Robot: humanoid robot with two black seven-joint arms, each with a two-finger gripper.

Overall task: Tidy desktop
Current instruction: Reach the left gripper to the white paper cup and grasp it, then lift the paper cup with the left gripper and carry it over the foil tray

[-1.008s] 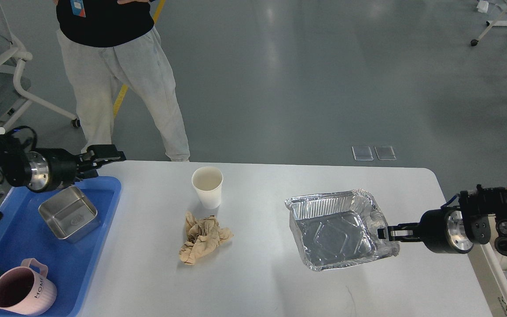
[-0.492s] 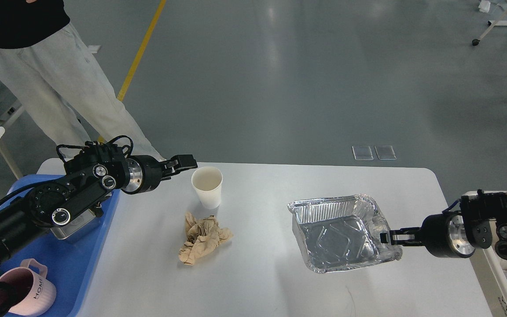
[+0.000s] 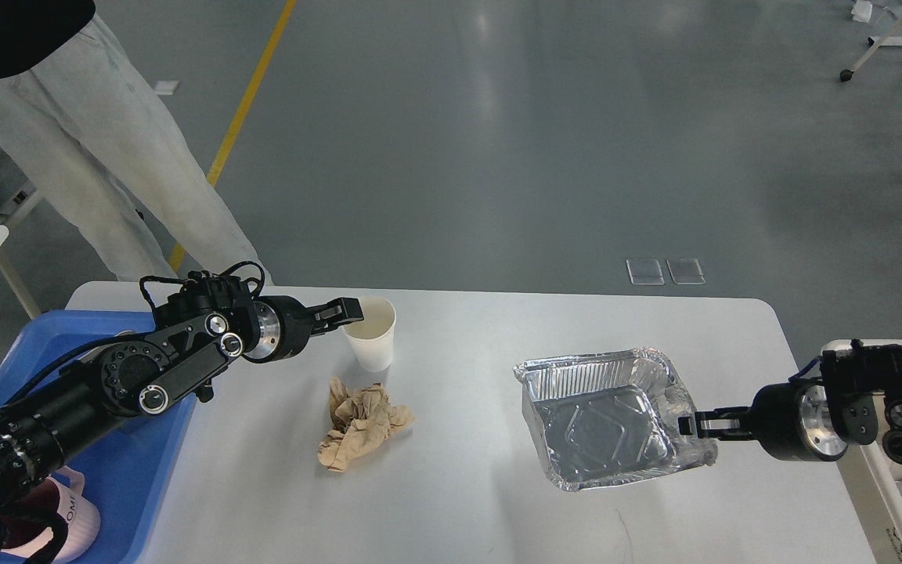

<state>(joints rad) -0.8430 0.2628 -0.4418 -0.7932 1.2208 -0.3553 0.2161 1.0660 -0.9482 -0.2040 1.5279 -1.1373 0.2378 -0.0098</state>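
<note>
The white-grey desktop (image 3: 459, 501) holds a white paper cup (image 3: 373, 345), a crumpled brown paper wad (image 3: 361, 423) and a crinkled foil tray (image 3: 604, 419). My left gripper (image 3: 348, 312) is at the cup's left rim, its fingers slightly apart, one by the rim's top and one outside the wall. My right gripper (image 3: 686, 425) is shut on the foil tray's right rim, near the desktop's right side.
A blue plastic tray (image 3: 146, 439) lies at the desktop's left end under my left arm, with a pink mug (image 3: 79, 521) at its front. A person (image 3: 106, 157) stands beyond the far left corner. A white stand (image 3: 874, 486) is at the right edge.
My left arm has swung right from over the blue tray to the cup's rim. My right gripper has drawn the foil tray slightly right and nearer. The person has stepped left.
</note>
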